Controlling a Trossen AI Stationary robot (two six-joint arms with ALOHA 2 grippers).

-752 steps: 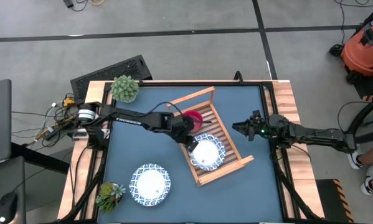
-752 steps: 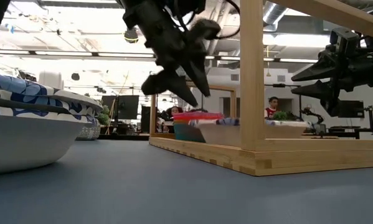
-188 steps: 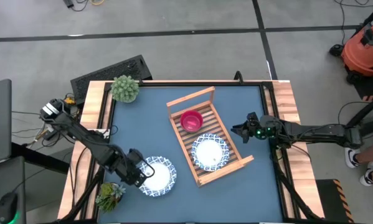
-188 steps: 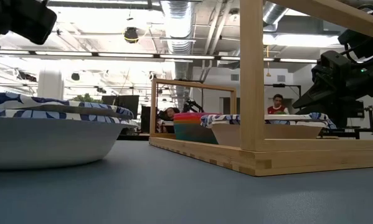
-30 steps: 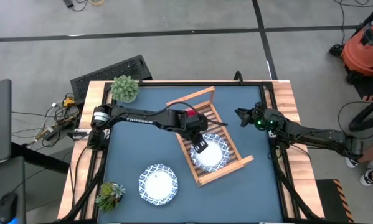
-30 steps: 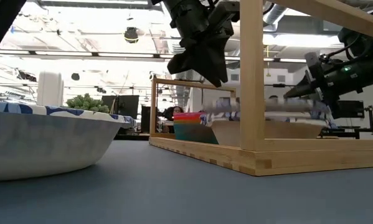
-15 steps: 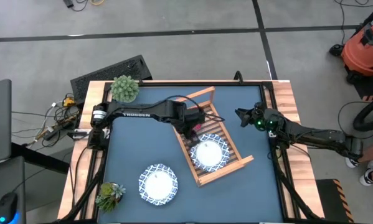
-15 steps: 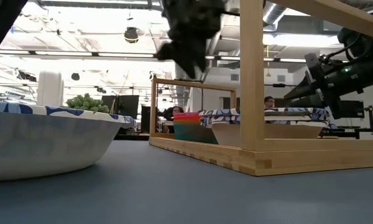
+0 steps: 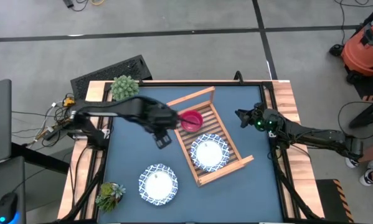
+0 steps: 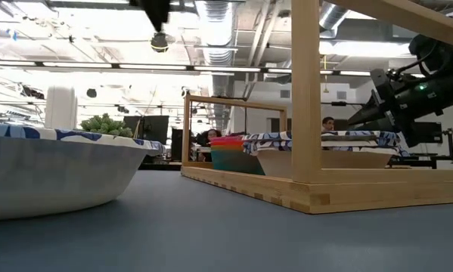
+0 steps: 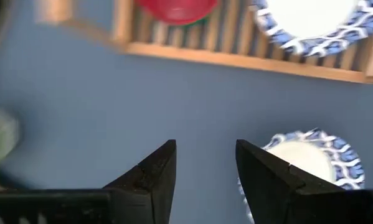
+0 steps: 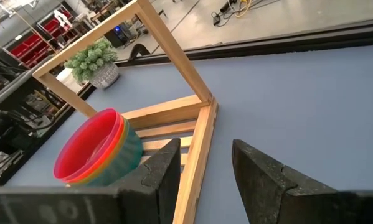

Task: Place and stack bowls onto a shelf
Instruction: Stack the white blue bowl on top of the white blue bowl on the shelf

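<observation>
The wooden shelf (image 9: 218, 134) lies slantwise on the blue table. A stack of small bowls, red on top (image 9: 191, 120), sits at its far end, and a white blue-rimmed dish (image 9: 209, 153) rests on the slats nearer me. Another such dish (image 9: 157, 185) stands on the table near the front edge. My left gripper (image 9: 162, 139) hangs open above bare table just left of the shelf, pointing down, with nothing between its fingers (image 11: 205, 158). My right gripper (image 9: 241, 116) waits open by the table's right edge, facing the bowl stack (image 12: 96, 149).
A round potted plant (image 9: 124, 88) stands at the far left corner, and a smaller one (image 9: 109, 194) at the near left corner. In the low view the table dish (image 10: 52, 170) fills the left foreground, and a shelf post (image 10: 305, 91) stands on the right.
My left gripper has risen from just above the dish on the shelf and swung toward the table's left edge, off the shelf and over bare table. The dish on the shelf, blurred a second ago, now lies still.
</observation>
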